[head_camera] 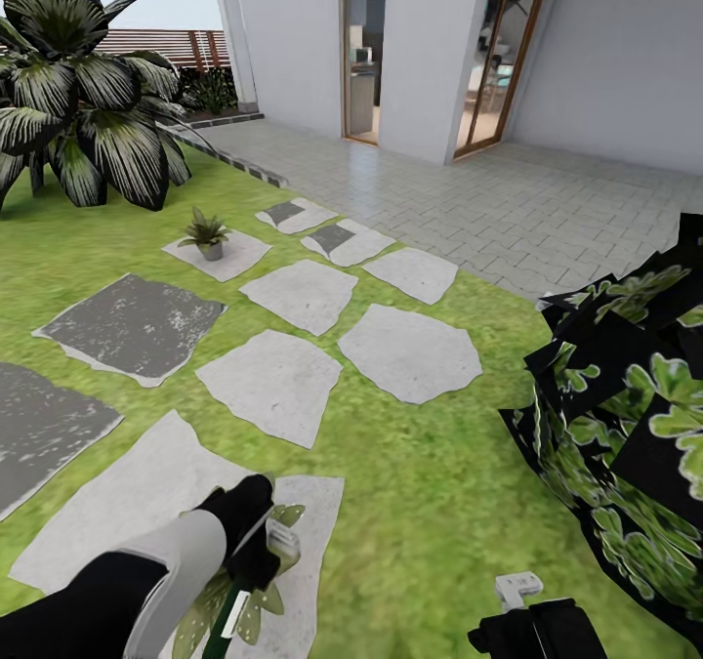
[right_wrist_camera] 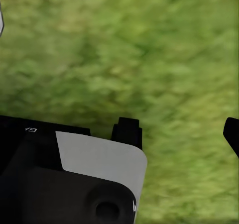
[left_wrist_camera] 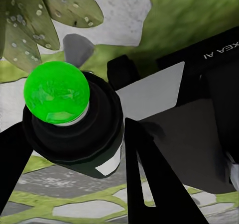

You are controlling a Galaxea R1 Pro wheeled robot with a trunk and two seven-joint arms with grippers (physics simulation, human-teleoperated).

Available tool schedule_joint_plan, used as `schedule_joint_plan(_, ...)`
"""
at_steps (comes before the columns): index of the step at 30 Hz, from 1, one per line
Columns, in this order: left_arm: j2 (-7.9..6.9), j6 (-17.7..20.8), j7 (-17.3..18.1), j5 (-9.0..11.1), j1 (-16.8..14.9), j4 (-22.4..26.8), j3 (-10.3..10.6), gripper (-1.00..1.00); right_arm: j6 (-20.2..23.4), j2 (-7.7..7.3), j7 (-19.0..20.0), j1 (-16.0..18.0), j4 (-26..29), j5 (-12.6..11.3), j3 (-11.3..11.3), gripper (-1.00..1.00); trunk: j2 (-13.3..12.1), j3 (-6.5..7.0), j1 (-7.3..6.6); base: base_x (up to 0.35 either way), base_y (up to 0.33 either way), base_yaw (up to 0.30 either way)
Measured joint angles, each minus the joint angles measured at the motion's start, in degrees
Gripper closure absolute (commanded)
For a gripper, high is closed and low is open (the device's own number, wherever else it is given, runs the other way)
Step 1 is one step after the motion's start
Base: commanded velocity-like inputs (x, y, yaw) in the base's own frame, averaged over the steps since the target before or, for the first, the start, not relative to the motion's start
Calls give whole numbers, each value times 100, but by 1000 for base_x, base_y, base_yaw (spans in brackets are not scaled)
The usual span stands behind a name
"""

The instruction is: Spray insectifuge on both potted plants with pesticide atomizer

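Left hand point(head_camera: 256, 542): closed around the spray bottle point(head_camera: 234, 608), with dark fingers pressed on either side of the bottle's body in the left wrist view.
Spray bottle: slim, dark green with a white label patch; it sits in the left hand low in the head view, directly over the near potted plant point(head_camera: 262, 600).
Bottle axis: tilted, the body running down toward the robot and the bright green spray head point(head_camera: 283, 540) at the upper, far end.
Nozzle direction: cannot be read with certainty; the head seems to face forward and slightly right.
Near potted plant: speckled leaves spread on the white stepping stone point(head_camera: 146, 503) under and around the bottle, touching distance from the spray head.
Far potted plant point(head_camera: 206, 232): in a small grey pot on a pale stone, well apart, ahead and slightly left of the left hand.
Right hand point(head_camera: 517, 591): holds nothing visible, over bare lawn point(right_wrist_camera: 149, 50) beside the dark leafy bush point(head_camera: 625, 395); how far open it is cannot be told.
Nearer arm: the left, for both plants.
Likely step: spraying the near plant; the far 1 would then need a forward reach or drive.
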State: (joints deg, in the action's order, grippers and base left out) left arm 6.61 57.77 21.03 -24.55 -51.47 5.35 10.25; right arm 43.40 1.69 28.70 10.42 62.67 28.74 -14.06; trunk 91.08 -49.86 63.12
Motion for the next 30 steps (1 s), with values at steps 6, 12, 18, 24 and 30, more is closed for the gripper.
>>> schedule_joint_plan(6, -149, -3, -1, -36, -99, 2, 25, 100, 0, 0, 0, 0, -6, 1, 0, -100, 0, 0, 0, 0, 0, 0)
schedule_joint_plan(12, -237, 0, 8, -12, -201, -5, -16, 100, 0, 0, 0, 0, -9, 1, 0, -100, 0, 0, 0, 0, 0, 0)
schedule_joint_plan(18, -250, 0, 2, -17, -220, 1, 1, 100, 0, 0, 0, 0, -5, 1, 0, -100, 0, 0, 0, 0, 0, 0)
schedule_joint_plan(24, -511, -3, -1, -43, -333, 3, 28, 100, 0, 0, 0, 0, -5, 1, 0, -100, 0, 0, 0, 0, 0, 0)
schedule_joint_plan(30, -787, -2, 1, -52, -412, 1, 3, 100, 0, 0, 0, 0, -5, 1, 0, -100, 0, 0, 0, 0, 0, 0)
